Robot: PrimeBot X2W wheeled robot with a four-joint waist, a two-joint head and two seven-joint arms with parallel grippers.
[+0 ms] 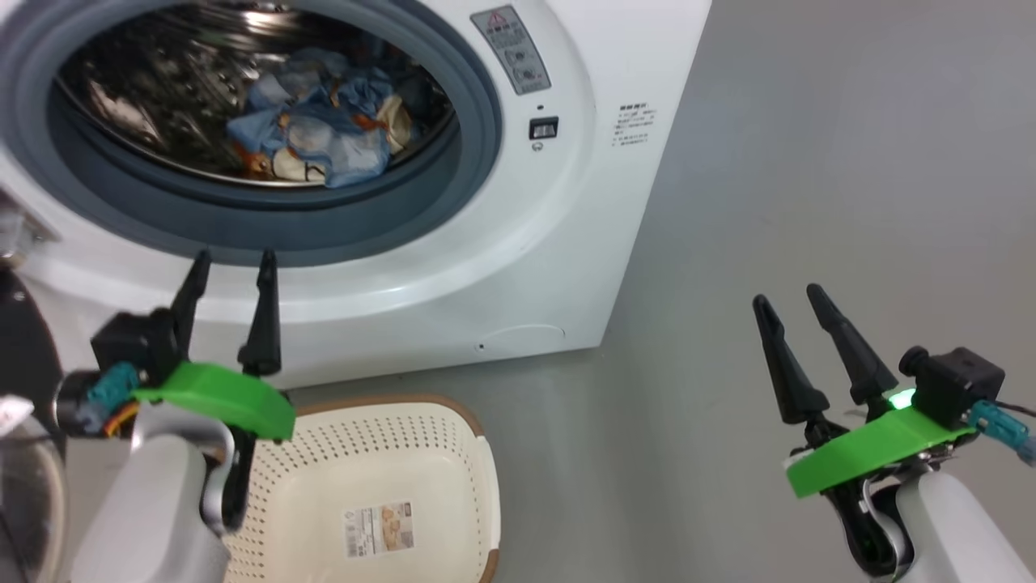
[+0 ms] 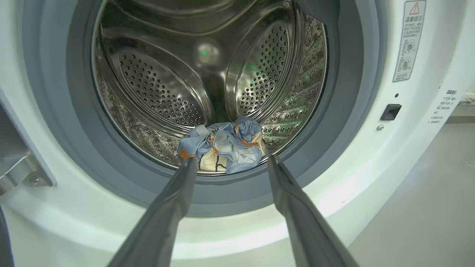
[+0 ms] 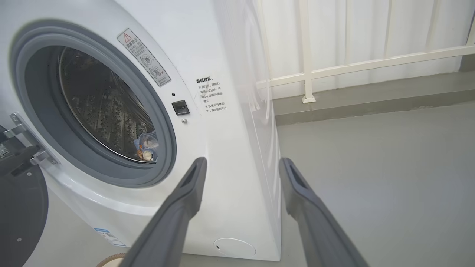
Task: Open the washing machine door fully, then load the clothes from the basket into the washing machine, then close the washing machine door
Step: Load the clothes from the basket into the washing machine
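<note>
Grey floor (image 1: 809,162): clothes (image 1: 316,129) inside washing machine (image 1: 550,243), basket (image 1: 380,453) empty — left pincer (image 1: 234,257), right pincer (image 1: 787,295) apart. Next, likely: shut washing machine door (image 3: 22,211).

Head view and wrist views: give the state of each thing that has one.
washing machine door, open, swung left.
clothes, bundled inside the drum.
basket, upright on the floor, empty where visible.
left gripper, open, holding nothing.
right gripper, open, holding nothing.

washing machine (image 1: 583,202): 1 | washing machine door (image 3: 22,215): 1 | basket (image 1: 388,461): 1 | clothes (image 1: 316,129): 1 bundle
</note>
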